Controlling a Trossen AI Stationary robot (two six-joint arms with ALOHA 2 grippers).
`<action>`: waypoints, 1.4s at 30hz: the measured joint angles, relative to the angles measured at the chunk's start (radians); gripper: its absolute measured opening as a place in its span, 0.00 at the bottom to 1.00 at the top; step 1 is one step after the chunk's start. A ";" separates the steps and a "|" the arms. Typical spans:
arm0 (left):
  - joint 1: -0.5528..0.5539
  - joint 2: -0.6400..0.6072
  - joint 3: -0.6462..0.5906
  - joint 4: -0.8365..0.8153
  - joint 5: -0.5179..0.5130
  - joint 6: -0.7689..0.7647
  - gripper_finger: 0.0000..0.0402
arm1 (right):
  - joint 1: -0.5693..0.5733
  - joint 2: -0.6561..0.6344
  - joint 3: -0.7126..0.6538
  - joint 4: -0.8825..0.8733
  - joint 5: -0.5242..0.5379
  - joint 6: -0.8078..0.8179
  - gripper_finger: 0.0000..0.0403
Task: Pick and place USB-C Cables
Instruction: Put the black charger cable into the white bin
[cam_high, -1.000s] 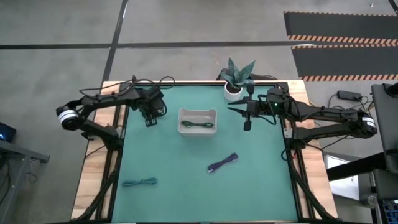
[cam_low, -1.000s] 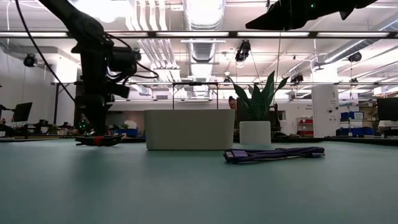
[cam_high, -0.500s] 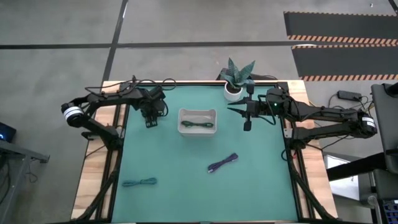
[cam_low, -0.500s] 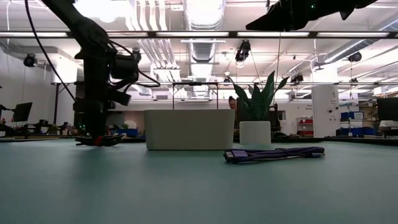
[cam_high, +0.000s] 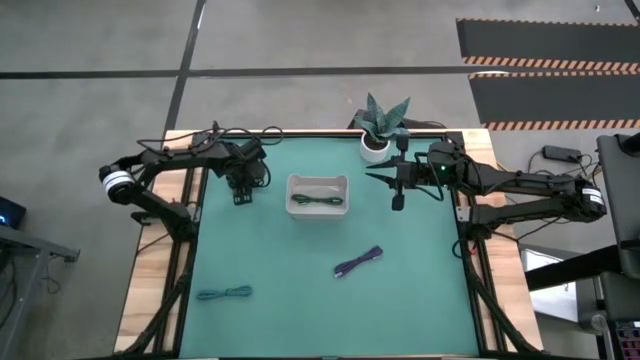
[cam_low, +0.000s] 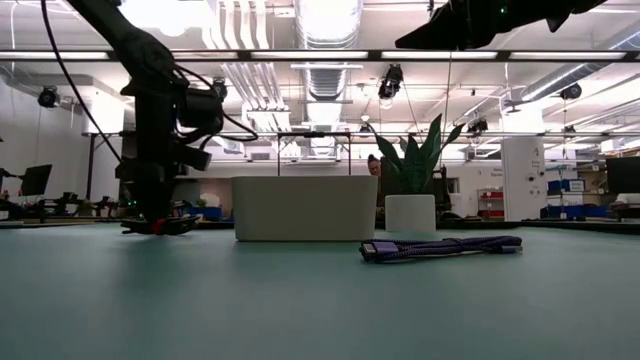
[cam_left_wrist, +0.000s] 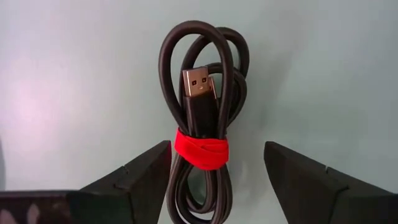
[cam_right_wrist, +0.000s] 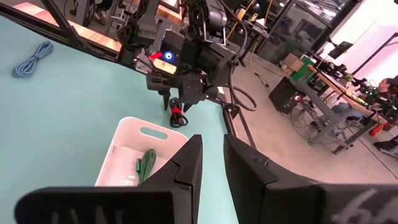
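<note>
The red-and-black cable (cam_left_wrist: 202, 124), a black coil tied with a red band, lies flat on the green mat at the table's far left. My left gripper (cam_left_wrist: 217, 163) points down over it, open, one finger on each side of the coil and not touching it; in the high view the left gripper (cam_high: 242, 192) covers the cable. A dark green cable (cam_high: 318, 201) lies in the white tray (cam_high: 317, 180). The purple cable (cam_high: 359, 262) and the teal cable (cam_high: 224, 293) lie on the mat. My right gripper (cam_high: 397, 198) hangs shut, right of the tray.
A potted plant (cam_high: 382, 130) in a white pot stands at the far edge, behind the right gripper. The white tray sits just right of the left gripper. Bare mat stretches between the tray, the purple cable and the teal cable (cam_right_wrist: 31, 59) near the left front.
My left gripper has come down a little over the red-and-black cable, its fingers staying apart, and has then kept still. No cable has moved.
</note>
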 joint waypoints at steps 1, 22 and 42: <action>0.000 0.000 0.000 0.000 0.000 0.000 0.60 | 0.000 0.000 0.000 0.000 0.000 0.000 0.14; 0.000 -0.002 -0.075 0.076 -0.068 0.026 0.42 | 0.000 0.000 0.000 -0.003 0.000 0.004 0.14; -0.031 -0.059 -0.062 0.066 -0.129 -0.075 0.08 | 0.000 0.000 0.000 -0.006 0.001 0.007 0.14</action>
